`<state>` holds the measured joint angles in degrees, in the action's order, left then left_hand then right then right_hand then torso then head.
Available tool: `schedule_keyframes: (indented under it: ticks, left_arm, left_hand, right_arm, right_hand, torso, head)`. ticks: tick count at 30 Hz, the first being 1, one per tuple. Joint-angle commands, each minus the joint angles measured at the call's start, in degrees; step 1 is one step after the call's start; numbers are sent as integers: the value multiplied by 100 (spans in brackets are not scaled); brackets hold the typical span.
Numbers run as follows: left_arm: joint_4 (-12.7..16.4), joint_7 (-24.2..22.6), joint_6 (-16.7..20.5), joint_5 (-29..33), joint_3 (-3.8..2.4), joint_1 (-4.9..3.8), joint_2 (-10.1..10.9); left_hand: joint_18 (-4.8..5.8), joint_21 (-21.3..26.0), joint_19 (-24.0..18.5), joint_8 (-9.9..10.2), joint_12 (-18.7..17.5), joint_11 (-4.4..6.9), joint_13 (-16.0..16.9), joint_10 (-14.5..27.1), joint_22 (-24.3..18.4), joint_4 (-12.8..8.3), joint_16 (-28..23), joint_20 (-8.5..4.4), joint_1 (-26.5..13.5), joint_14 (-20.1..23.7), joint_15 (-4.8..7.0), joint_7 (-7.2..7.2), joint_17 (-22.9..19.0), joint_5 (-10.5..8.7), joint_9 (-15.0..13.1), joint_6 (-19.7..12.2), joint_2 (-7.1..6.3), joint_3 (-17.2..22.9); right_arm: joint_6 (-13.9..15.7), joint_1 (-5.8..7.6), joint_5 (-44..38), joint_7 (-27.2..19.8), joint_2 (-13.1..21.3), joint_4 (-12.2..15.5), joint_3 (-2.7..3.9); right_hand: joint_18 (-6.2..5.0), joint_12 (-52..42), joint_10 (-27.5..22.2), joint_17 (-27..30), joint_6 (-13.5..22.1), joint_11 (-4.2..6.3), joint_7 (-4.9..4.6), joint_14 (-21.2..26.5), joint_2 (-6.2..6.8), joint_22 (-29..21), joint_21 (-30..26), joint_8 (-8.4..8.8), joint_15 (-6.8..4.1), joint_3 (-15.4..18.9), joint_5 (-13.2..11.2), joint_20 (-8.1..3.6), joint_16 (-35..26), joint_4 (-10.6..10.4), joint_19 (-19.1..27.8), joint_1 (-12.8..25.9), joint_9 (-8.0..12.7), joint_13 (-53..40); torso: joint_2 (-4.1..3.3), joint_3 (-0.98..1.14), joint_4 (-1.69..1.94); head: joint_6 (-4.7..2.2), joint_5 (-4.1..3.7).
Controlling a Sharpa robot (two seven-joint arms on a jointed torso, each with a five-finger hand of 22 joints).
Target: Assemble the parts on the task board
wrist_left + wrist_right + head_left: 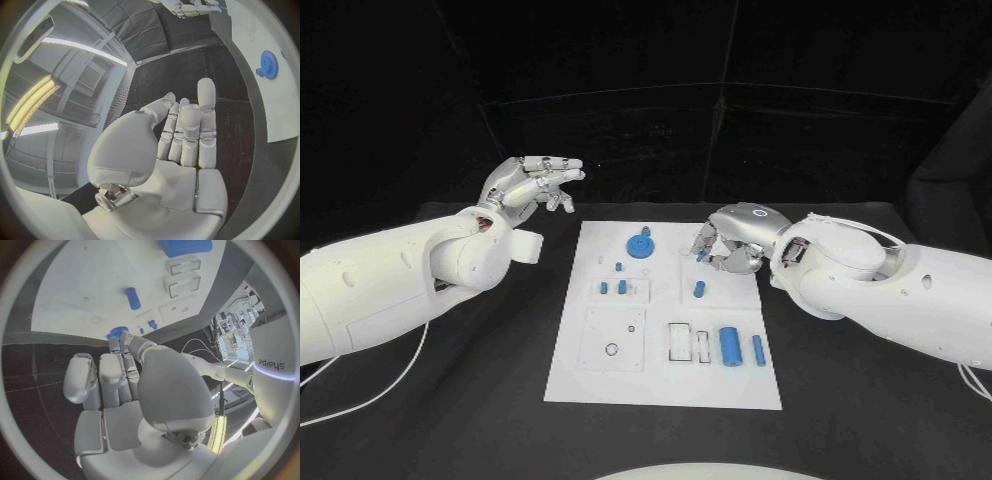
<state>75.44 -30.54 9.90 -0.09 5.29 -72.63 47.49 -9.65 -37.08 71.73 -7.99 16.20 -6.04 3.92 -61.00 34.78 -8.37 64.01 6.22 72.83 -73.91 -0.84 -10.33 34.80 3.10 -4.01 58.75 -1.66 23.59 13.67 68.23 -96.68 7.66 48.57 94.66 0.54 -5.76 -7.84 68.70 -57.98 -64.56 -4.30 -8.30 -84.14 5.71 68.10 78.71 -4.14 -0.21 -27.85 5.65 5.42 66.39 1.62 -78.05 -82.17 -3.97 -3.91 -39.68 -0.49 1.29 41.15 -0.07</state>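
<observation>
1. Head view: your right hand [728, 243], fingers curled, grip unclear, hovers over the task board [666, 372] centre-frame.
2. Left hand [531, 187], upper left, is spread and holds nothing.
3. Lower slowly toward the blue gear [640, 245].

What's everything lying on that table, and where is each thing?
Task board: one, white, flat in the middle of the black table.
Gear: one, blue, round, near the board's far edge.
Large cylinder: one, blue, on the board's near right part.
Thin pin: one, blue, just right of the large cylinder.
Short peg: one, blue, mid-right of the board.
Small pieces: a few, blue, mid-left of the board.
Table: one, black.
Left robot hand: silver, raised off the board's far left, holding nothing.
Right robot hand: silver, fingers curled, above the board's far right corner.
</observation>
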Motion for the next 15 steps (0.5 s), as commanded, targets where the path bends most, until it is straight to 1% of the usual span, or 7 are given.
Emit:
schedule_keyframes:
  ticks: [1,2,5,7,9,12,15]
  left_arm:
    - [6,-18,-10,34,-6,-10,-17]
    - [3,-15,-12,34,-6,-10,-32]
    - [2,-11,-26,34,-6,-11,-72]
    - [-1,-11,-33,34,-6,-12,-98]
    - [-6,-9,-41,34,-6,-12,-122]
    - [-11,-7,-52,34,-6,-12,-153]
    - [-17,-2,-59,34,-6,-13,-180]
  left_hand:
    - [-76,30,-29,0,29,6,-6,32,-8,-31,-26,-1,30,49,9,4,-9,31,6,-26,-18,2]
    - [-76,30,-29,0,29,6,-6,32,-8,-31,-26,-1,30,49,9,4,-9,31,6,-26,-18,2]
    - [-75,32,-29,0,31,5,-5,34,-9,-31,-25,0,29,50,8,3,-7,31,6,-28,-18,1]
    - [-75,32,-29,0,31,5,-5,34,-9,-31,-25,0,29,50,8,3,-7,31,6,-28,-18,1]
    - [-75,32,-29,0,31,5,-5,34,-9,-31,-25,0,29,50,8,3,-7,31,6,-28,-18,1]
    - [-75,34,-29,-1,33,4,-5,36,-10,-31,-24,1,28,50,7,2,-6,30,6,-30,-19,-1]
    - [-75,34,-29,-1,33,4,-5,36,-10,-31,-24,1,28,50,7,2,-6,30,6,-30,-19,-1]
  right_arm:
    - [150,14,111,-49,-129,114,10]
    - [111,15,117,-56,-222,137,10]
    - [1,14,125,-75,-454,125,3]
    - [-51,12,128,-95,-594,87,-22]
    - [-72,9,113,-119,-694,62,-90]
    - [-117,-18,56,-154,-844,11,-191]
    - [-151,-63,-1,-194,-985,-49,-303]
  right_hand:
    - [117,38,48,-13,-40,3,-9,-133,2,16,30,16,-39,-38,-8,8,32,6,-34,60,-4,8]
    - [117,38,48,-13,-40,3,-9,-133,2,16,30,16,-39,-38,-8,8,32,6,-34,60,-4,8]
    - [116,39,50,-4,-44,2,-9,-132,-2,11,29,15,-39,-46,-5,8,29,8,-30,68,-5,8]
    - [115,40,51,-2,-44,2,-9,-132,-2,10,29,15,-39,-47,-5,8,28,8,-29,69,-5,7]
    - [114,41,50,8,-44,2,-10,-130,-4,5,26,16,-38,-49,-4,8,22,8,-25,74,-4,8]
    - [114,41,50,8,-44,2,-10,-130,-4,5,26,16,-38,-49,-4,8,22,8,-25,74,-4,8]
    - [111,45,48,16,-42,1,-11,-128,-4,-9,21,17,-38,-53,0,9,19,8,-17,83,-4,8]
  torso:
    - [-7,13,-17]
    - [-8,13,-18]
    - [-2,-3,9]
    - [13,-9,3]
    - [14,-10,8]
    - [21,-21,22]
    - [20,-18,10]
  head:
    - [3,98]
    - [12,114]
    - [64,137]
    - [144,206]
    - [218,279]
    - [269,340]
    - [318,433]
